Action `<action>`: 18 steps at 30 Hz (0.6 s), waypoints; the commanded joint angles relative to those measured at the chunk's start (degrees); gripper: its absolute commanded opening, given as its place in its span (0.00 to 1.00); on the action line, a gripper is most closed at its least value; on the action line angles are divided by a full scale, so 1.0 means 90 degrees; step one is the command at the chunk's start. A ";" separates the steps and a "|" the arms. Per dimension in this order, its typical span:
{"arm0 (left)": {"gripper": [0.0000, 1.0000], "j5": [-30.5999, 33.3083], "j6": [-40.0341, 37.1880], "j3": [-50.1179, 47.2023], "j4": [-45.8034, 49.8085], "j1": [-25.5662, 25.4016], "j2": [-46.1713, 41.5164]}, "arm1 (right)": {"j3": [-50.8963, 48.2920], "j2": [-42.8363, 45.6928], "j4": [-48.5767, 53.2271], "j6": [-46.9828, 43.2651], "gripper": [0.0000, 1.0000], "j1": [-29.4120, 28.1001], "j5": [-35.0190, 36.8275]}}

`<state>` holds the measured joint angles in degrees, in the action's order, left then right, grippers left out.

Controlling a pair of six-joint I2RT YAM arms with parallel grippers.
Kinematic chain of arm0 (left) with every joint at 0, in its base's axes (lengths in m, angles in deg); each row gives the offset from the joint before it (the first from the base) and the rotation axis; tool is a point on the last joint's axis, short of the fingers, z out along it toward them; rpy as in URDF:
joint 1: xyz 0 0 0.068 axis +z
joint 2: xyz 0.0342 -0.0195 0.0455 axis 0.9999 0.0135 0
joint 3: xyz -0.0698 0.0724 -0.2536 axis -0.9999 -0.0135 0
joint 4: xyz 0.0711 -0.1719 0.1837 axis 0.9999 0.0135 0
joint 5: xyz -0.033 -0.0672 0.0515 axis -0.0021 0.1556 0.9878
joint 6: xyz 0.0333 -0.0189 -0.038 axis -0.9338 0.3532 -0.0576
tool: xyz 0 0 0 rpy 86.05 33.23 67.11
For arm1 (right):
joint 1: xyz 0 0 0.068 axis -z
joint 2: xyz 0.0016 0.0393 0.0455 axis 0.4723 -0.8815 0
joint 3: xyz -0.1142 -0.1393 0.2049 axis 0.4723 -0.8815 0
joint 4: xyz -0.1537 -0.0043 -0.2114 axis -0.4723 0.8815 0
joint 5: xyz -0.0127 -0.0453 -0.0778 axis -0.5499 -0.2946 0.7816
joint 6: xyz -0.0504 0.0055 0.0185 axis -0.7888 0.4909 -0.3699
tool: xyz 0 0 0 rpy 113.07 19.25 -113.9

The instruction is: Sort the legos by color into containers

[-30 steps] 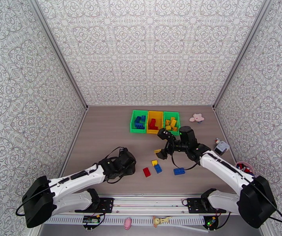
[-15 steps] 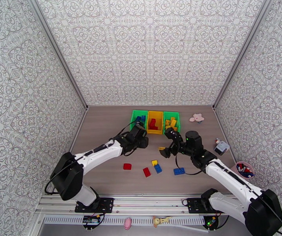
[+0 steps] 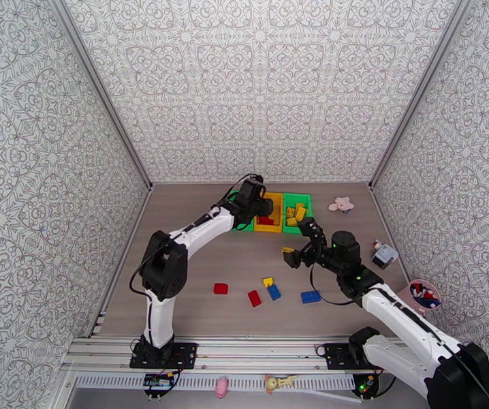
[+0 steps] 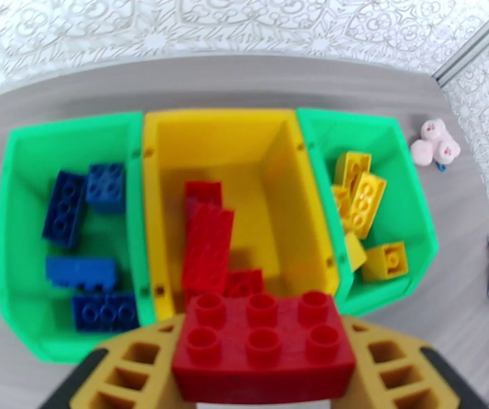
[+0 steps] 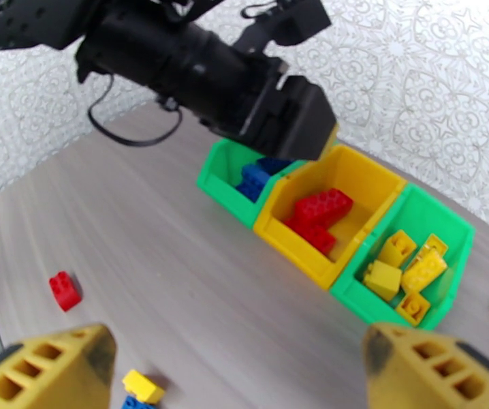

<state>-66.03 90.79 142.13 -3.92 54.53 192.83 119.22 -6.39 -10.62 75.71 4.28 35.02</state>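
red lego brick (image 4: 263, 349) sits pinched in the left end effector (image 4: 263, 368) over the near edge of the yellow bin (image 4: 244, 138) (reds (image 4: 207, 247) already inside), so release comes next, i'd judge, while the right end effector (image 5: 244, 366) hangs spread.

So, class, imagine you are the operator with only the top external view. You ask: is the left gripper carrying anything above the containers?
Observer: Yes. The left wrist view shows the left gripper shut on a red brick with six studs.
Operator: Is it over the correct bin?
Observer: It hangs at the near edge of the yellow bin, which holds other red bricks.
Operator: The arm hides the left green bin from me.
Observer: The left green bin holds four blue bricks, no other colour.
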 commanded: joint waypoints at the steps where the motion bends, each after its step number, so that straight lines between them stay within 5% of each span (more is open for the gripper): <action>1: 0.42 -0.0157 -0.0196 0.0685 0.0435 0.0043 0.0482 | -0.0127 0.0135 -0.0269 0.0308 0.99 0.0040 0.0400; 9: 0.43 -0.0052 -0.0204 0.1507 0.0657 0.0172 0.1308 | -0.0226 0.0247 -0.0308 0.0405 0.99 0.0080 0.0944; 18: 0.58 0.0049 -0.0507 0.2227 0.0891 0.0201 0.1759 | -0.0141 0.0202 -0.0318 0.0420 1.00 0.0087 0.0677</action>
<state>-65.98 87.99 159.25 2.35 56.23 208.35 117.91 -4.93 -12.89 78.74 4.67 41.60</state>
